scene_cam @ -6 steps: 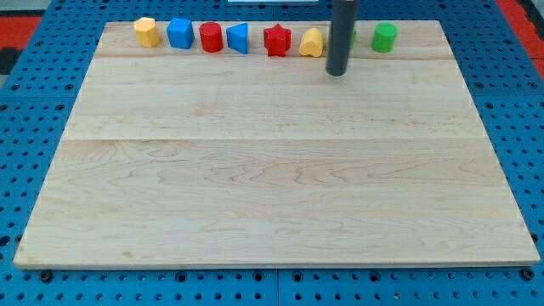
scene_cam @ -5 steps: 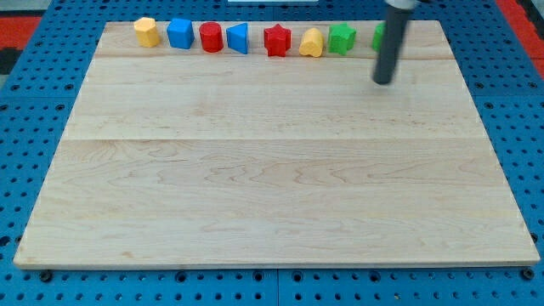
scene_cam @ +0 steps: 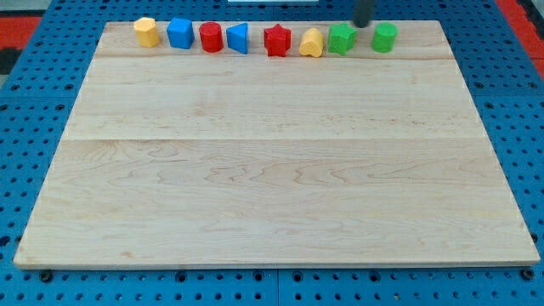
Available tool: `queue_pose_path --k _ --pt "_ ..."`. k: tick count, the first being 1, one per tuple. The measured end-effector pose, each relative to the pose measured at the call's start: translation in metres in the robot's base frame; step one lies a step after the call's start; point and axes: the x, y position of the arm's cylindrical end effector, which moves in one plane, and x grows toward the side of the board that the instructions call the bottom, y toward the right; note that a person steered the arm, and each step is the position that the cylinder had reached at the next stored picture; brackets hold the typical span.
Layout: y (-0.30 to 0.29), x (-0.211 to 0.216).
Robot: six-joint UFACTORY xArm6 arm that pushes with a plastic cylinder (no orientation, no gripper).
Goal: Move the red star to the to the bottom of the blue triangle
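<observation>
Blocks line the board's [scene_cam: 272, 170] top edge, with the red star [scene_cam: 277, 39] just right of the blue triangle [scene_cam: 239, 38], untouched. Our rod has no claw; our tip [scene_cam: 362, 25] sits top right, between two green blocks, presumably poised to get behind the star.

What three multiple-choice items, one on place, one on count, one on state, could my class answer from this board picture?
1. The red star lies where from the blue triangle?
A. the view's right
B. the view's left
C. the view's bottom

2. How many blocks are on the board?
A. six
B. eight
C. ten

3. My tip is:
A. touching the red star
B. touching the blue triangle
C. at the view's top, between two green blocks, far from the star

Answers: 1 A, the star is next in the row rightwards. 2 B, eight line the top edge. 3 C, the rod ends above the gap there.
</observation>
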Motion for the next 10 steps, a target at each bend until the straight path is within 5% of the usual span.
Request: queue_pose_path --k 3,4,5,7,9,10 --pt "-0.100 0.046" --pt "-0.054 0.020" --pt "-0.105 0.018" --pt "-0.115 0.080" --pt "-0.076 0.002" --pt "-0.118 0.018"
